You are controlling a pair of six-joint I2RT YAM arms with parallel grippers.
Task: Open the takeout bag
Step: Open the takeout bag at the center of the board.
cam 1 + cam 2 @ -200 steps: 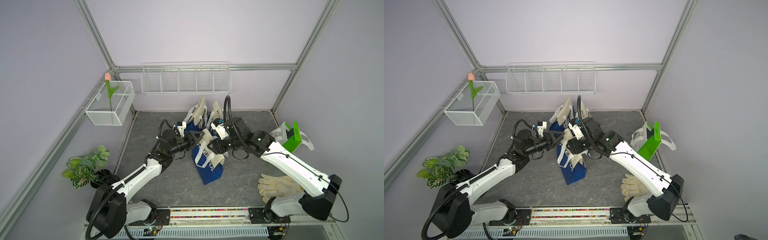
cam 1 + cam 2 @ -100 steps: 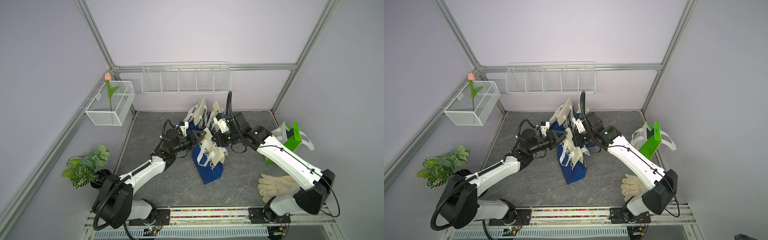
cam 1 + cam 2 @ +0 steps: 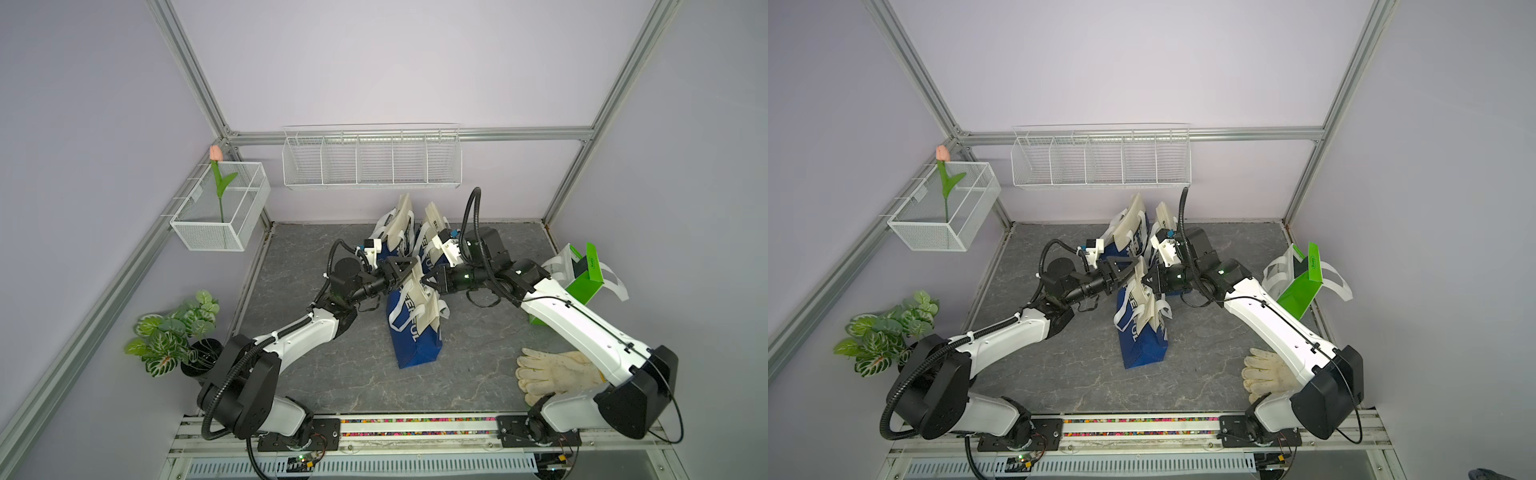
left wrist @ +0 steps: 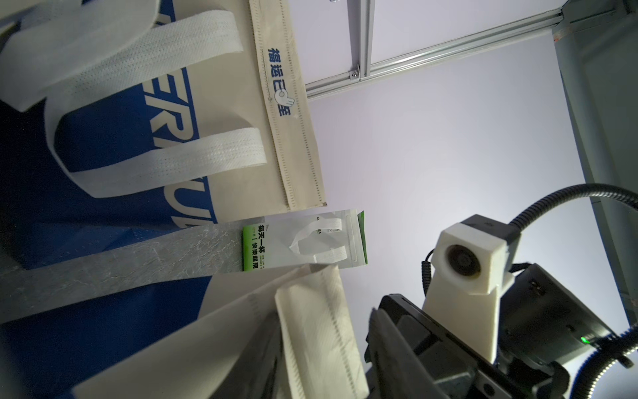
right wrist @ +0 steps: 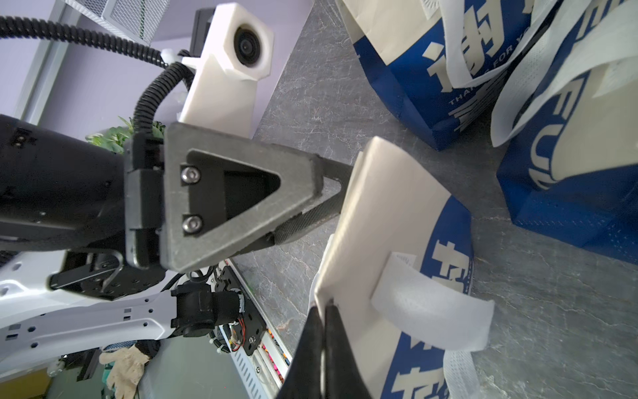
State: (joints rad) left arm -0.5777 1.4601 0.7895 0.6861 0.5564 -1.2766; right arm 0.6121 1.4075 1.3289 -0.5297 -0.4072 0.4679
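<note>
Grey stone-look tabletop (image 3: 340,374) to work over, with a pale work glove (image 3: 557,374) at the near right, well apart from the action and safe to ignore. Just beyond, find the takeout bag (image 3: 415,336), blue and cream, standing in the middle with its cream top flap (image 5: 379,214) up between the two arms. Note the right end effector (image 5: 324,307) pressed together on the thin edge of that flap, and hold that pinch firm. Cannot tell whether the left end effector (image 5: 326,203) is pinching the opposite side of the flap or only straddling it with fingers partly spread; confirm a hold on one layer only before pulling. Then draw the two holds apart sideways, leftward with the left and rightward with the right, slowly and level, so as to peel the mouth open rather than lift or topple the bag. Watch the white handle loops (image 5: 431,311) hanging just beside the pinch; avoid catching one. Stay clear of the two similar bags (image 3: 401,220) standing just behind at the far side, likely close enough to be knocked by a wrist. Leave alone the green bag (image 3: 586,282) at the far right and the wire basket (image 3: 370,166) on the far wall.
</note>
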